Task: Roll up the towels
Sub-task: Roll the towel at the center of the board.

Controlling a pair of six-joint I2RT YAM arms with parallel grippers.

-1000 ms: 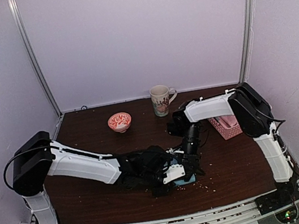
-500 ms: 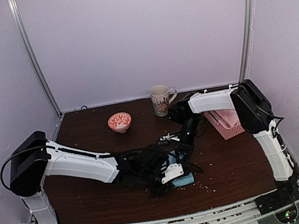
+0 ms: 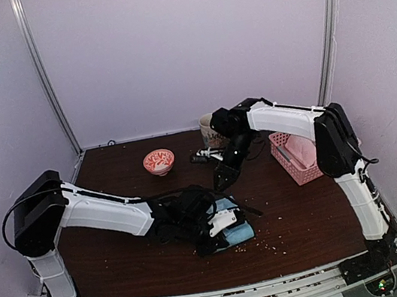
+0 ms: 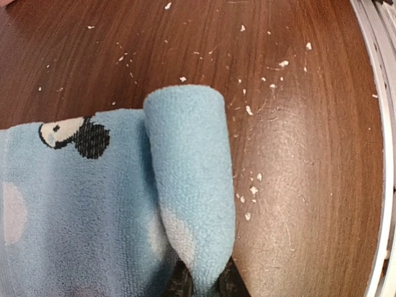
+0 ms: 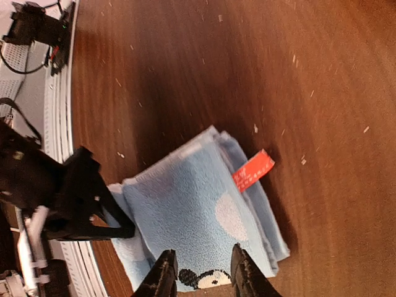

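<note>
The light blue towel (image 3: pixel 240 234) with pale patches and a cartoon print lies folded at the front middle of the table. My left gripper (image 3: pixel 223 225) is shut on its rolled-up edge. In the left wrist view the rolled edge (image 4: pixel 189 185) runs up from between my fingers (image 4: pixel 203 283). My right gripper (image 3: pixel 220 178) is open and empty, raised above the table behind the towel. In the right wrist view its fingers (image 5: pixel 203 272) hang above the towel (image 5: pixel 198 204), which has a red tag (image 5: pixel 253 170). A pale pink towel (image 3: pixel 302 148) lies in the basket.
A pink lattice basket (image 3: pixel 286 158) stands at the right. A mug (image 3: pixel 209 127) and a small red-patterned bowl (image 3: pixel 159 160) stand at the back. White crumbs (image 4: pixel 250 192) are scattered over the dark wood table. The metal rail (image 4: pixel 380 93) marks the near edge.
My right gripper has let go of the towel and has risen up and back toward the mug. My left gripper stays shut on the rolled edge.
</note>
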